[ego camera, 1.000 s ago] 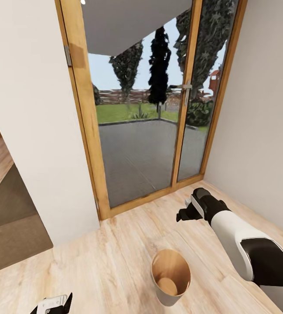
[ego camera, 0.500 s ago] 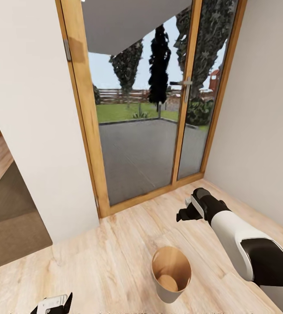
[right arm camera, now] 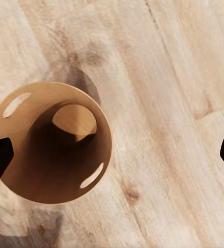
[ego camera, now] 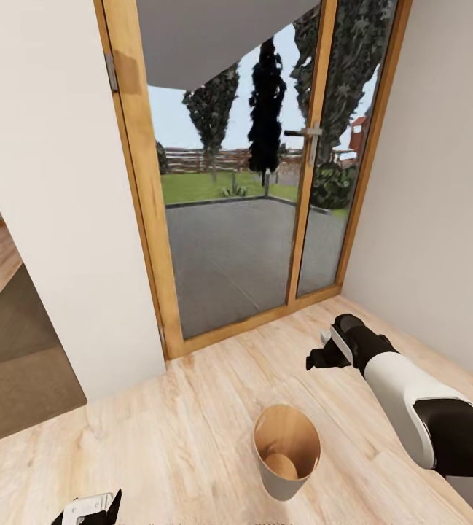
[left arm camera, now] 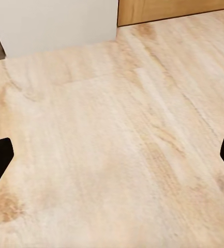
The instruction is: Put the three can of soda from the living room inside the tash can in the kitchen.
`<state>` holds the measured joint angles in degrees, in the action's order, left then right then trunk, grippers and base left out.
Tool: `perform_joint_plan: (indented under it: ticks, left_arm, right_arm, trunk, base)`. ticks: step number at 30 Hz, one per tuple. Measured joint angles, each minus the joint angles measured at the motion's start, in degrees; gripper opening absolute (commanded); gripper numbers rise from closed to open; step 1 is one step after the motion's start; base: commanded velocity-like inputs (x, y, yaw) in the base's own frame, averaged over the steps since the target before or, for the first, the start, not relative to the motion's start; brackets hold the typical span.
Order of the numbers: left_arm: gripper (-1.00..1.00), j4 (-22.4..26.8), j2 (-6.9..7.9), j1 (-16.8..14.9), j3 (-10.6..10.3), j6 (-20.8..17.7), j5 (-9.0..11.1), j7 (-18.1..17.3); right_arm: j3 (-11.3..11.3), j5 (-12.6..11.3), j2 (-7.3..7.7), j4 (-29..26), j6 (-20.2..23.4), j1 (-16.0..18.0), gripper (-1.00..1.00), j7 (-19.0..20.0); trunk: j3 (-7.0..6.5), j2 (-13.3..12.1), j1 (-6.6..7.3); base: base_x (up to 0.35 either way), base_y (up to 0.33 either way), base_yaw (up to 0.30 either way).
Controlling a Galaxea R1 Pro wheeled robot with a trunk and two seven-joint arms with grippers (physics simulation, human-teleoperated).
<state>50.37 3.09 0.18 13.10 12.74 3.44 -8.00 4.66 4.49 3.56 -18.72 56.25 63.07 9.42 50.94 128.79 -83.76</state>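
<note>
The tash can [ego camera: 283, 486] stands upright on the light wood floor, grey outside and tan inside. Its bare round bottom shows in the right wrist view, where the tash can [right arm camera: 36, 170] lies below and to one side of my right gripper [right arm camera: 112, 155]. That gripper's dark fingertips stand far apart with nothing between them. In the head view my right gripper [ego camera: 318, 360] hovers over the floor just beyond and right of the bin. My left gripper [ego camera: 84, 511] sits low at the near left, and my left gripper [left arm camera: 112, 160] is open over bare floor. The three can of soda are out of view.
A wood-framed glass door [ego camera: 236, 182] with a metal handle [ego camera: 305, 135] closes the far side, about a metre beyond the bin. White walls stand left [ego camera: 54, 219] and right [ego camera: 440, 219]. A dark brown ledge [ego camera: 17, 372] juts out at the left.
My right gripper has shifted slightly right and nearer in the picture. The head view has tilted a little. The bin stays where it was.
</note>
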Motion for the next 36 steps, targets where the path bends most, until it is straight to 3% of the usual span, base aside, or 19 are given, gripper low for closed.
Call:
perform_joint_plan:
  ticks: [36]
  left_arm:
    - [1.0,0.0,0.07,0.02,0.0,0.0,-0.01,-0.09]
  right_arm:
    - [0.27,-0.02,-0.09,0.0,0.0,-0.05,1.0,-0.1]
  trunk:
    - [6.46,14.44,-7.91]
  base:
    - [0.0,0.0,0.0]
